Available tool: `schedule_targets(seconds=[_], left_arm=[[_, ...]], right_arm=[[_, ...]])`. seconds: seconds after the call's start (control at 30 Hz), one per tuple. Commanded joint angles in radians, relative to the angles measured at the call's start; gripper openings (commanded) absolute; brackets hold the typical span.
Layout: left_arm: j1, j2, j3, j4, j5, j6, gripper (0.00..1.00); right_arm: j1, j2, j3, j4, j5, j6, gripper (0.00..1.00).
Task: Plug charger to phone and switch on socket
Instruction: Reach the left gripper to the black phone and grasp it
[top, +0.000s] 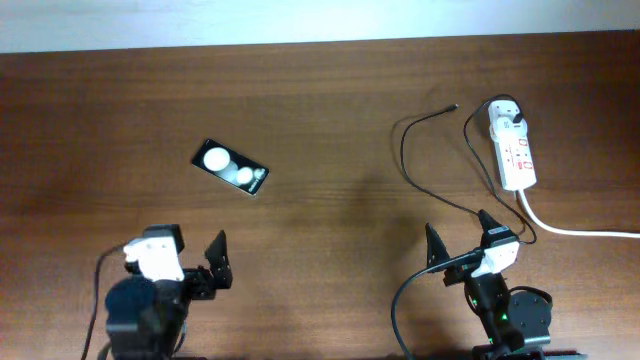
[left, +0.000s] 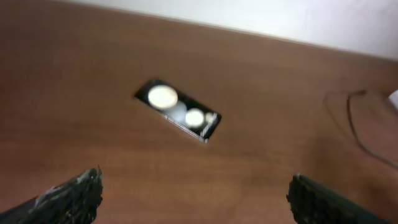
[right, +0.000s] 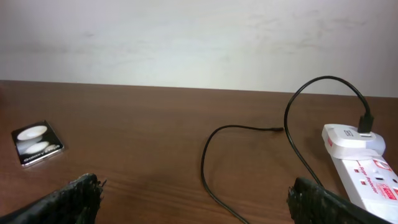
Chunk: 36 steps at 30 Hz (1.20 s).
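Plainly the task is barely begun: the phone (top: 231, 167) lies flat and alone on the left half of the table (top: 320, 80), screen up with two round glare spots, and nothing is plugged into it. The charger (top: 402, 150) trails in loose black loops on the right half, its small connector tip (top: 455, 107) resting free on the wood, well apart from the phone. Its white plug (top: 505, 115) already sits in the far end of the socket (top: 517, 155). Whether the socket is switched on I cannot tell, as its red marks are too small to read. What is left, in my judgement, is to pick up the tip, bring it to the phone's port, push it in, and press the switch. The left gripper (left: 196, 190) hangs near the table's front edge with its jaws spread wide and empty, the phone ahead of it. The right gripper (top: 460, 238) is likewise spread and holds nothing, just beside the near end of the socket and the thick white cord (top: 570, 230) running off to the right. The surface is dark brown wood grain, bare apart from these things, and behind it stands a plain pale wall (right: 186, 37)
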Motion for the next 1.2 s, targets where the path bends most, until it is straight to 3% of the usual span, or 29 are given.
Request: schedule_targets(seconds=[0.0,0.1,0.3,0.4,0.57,0.8,1.0,1.17], left_arm=[[-0.003,0.144,0.084,-0.051,0.011,0.013,0.99],[-0.003,0.284,0.2,-0.167,0.056,0.013,0.99],[-0.003,0.388,0.248,-0.18,0.391,0.012,0.99],[-0.003,0.389,0.248,-0.176,0.393,0.013,0.99],[-0.003,0.415,0.277,-0.215,0.169,-0.101,1.0],[-0.003,0.779,0.643,-0.461,0.023,-0.18,0.98],[-0.027,1.048,0.833,-0.553,-0.102,-0.303,1.0],[-0.027,1.15,0.884,-0.535,-0.181,-0.398,0.99]], right_arm=[[0.009,-0.008,-0.006,-0.005,0.005,0.011,0.99],[0.009,-0.008,-0.006,-0.005,0.006,0.011,0.99],[0.009,-0.008,-0.006,-0.005,0.006,0.011,0.99],[0.009,-0.008,-0.006,-0.005,0.005,0.011,0.99],[0.009,-0.008,-0.006,-0.005,0.006,0.011,0.99],[0.009,-0.008,-0.006,-0.005,0.005,0.011,0.99],[0.009,-0.008,-0.006,-0.005,0.005,0.011,0.99],[0.009,-0.008,-0.006,-0.005,0.006,0.011,0.99]])
